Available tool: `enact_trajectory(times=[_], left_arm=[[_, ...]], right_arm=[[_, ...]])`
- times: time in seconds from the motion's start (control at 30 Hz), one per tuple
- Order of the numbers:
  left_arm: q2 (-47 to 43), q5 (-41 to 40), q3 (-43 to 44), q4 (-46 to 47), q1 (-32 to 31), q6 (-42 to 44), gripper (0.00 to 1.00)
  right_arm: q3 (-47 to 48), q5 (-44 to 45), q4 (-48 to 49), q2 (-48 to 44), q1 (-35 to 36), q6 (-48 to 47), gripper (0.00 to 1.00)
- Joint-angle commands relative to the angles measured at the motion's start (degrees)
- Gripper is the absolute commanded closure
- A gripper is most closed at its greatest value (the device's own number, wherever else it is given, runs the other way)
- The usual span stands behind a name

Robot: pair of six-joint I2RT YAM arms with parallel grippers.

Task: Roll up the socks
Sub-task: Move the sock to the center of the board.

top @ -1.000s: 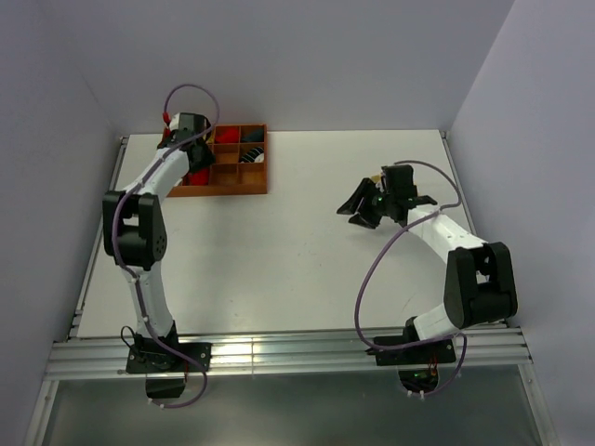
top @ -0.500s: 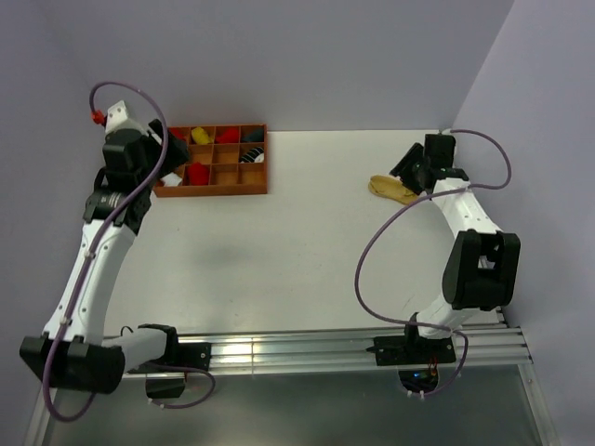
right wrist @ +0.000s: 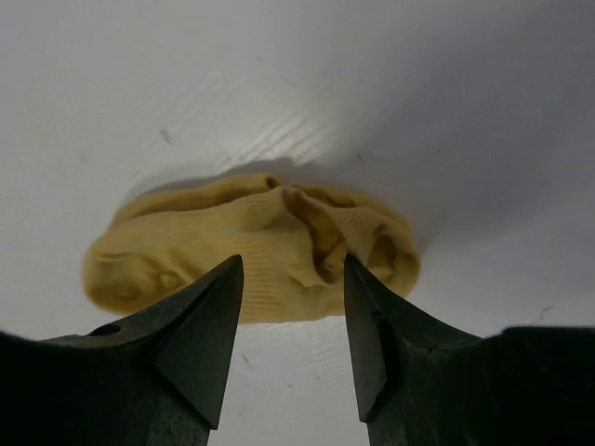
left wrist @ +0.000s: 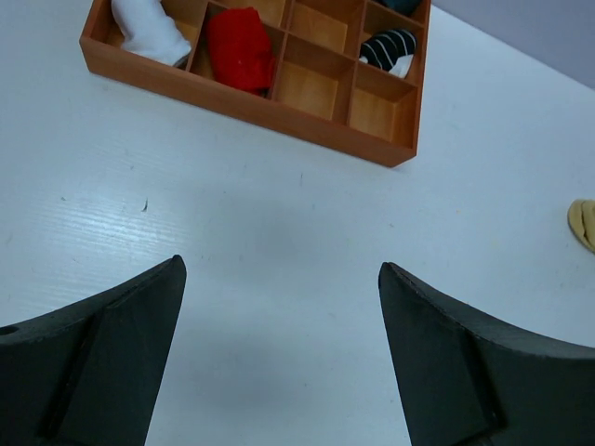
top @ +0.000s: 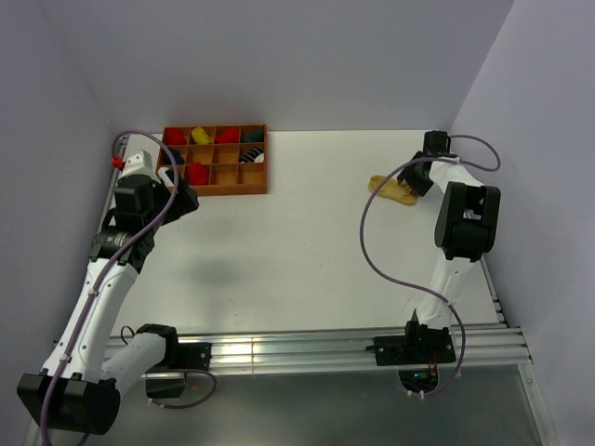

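A tan-yellow sock (top: 392,190) lies crumpled on the white table at the far right. In the right wrist view this sock (right wrist: 251,242) sits just past my right gripper (right wrist: 293,265), which is open, its tips at the sock's near edge with nothing clamped. That right gripper (top: 420,178) hangs beside the sock. My left gripper (left wrist: 279,269) is wide open over bare table, short of the tray. In the tray lie a white sock (left wrist: 149,28), a red sock (left wrist: 240,46) and a black-and-white striped one (left wrist: 390,48). In the top view the left gripper (top: 175,193) is at the tray's near left corner.
The brown wooden compartment tray (top: 223,190) stands at the far left of the table, with rolled red, yellow and dark items in its cells. Its near rim (left wrist: 251,107) faces the left gripper. Grey walls close in behind and on both sides.
The left arm has come away from the tray and risen in front of it, its jaws opening wide. The right arm has swung to the far right, down beside the tan-yellow sock.
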Motion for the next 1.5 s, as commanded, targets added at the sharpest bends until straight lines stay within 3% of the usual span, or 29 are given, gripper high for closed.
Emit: enact_trajectory(times=[0.0,0.2,0.43,0.7,0.9,1.03,1.2,1.3,1.33,1.47], left_arm=[[-1.0,1.3,-2.3,3.5,-1.0,2.8,0.10],[-0.3,1.8,-5.0,6.3,-2.2,4.3,0.11],[0.0,2.8,-7.2,9.0,-3.5,4.5,0.11],[-2.0,1.9,-8.8,9.0,-5.0,5.9,0.10],[-1.4,6.1,-9.0,10.2,-6.6,4.3,0.10],[1.7,8.7,-8.6,10.9,-9.4,0.2,0.12],[9.0,7.1,-6.7,14.9,-16.4,-4.8,0.13],[16.5,6.9,-3.6,18.3,-22.2,-7.1,0.15],[20.6,6.9,-1.5,18.9,-23.3,-7.5,0.16],[30.8,3.3,4.3,20.4,-27.1,-8.0,0.17]], right_arm=[[3.3,0.5,-5.8,2.7,-0.2,-1.2,0.46],[0.7,-0.1,-10.0,1.8,1.3,-2.0,0.48],[-6.7,-0.4,-13.7,-4.7,9.9,3.5,0.53],[-21.6,-1.8,-5.8,-14.8,28.4,17.9,0.53],[-20.3,-1.8,-2.8,-20.8,39.0,21.8,0.52],[-15.6,1.5,-5.9,-24.6,39.1,14.8,0.52],[-19.0,0.4,-4.4,-26.4,37.3,7.8,0.53],[-22.7,-1.8,-0.9,-27.6,34.5,5.3,0.62],[-23.5,-2.0,-0.6,-27.8,33.7,4.3,0.69],[-26.0,-3.2,1.1,-27.7,29.0,1.0,0.76]])
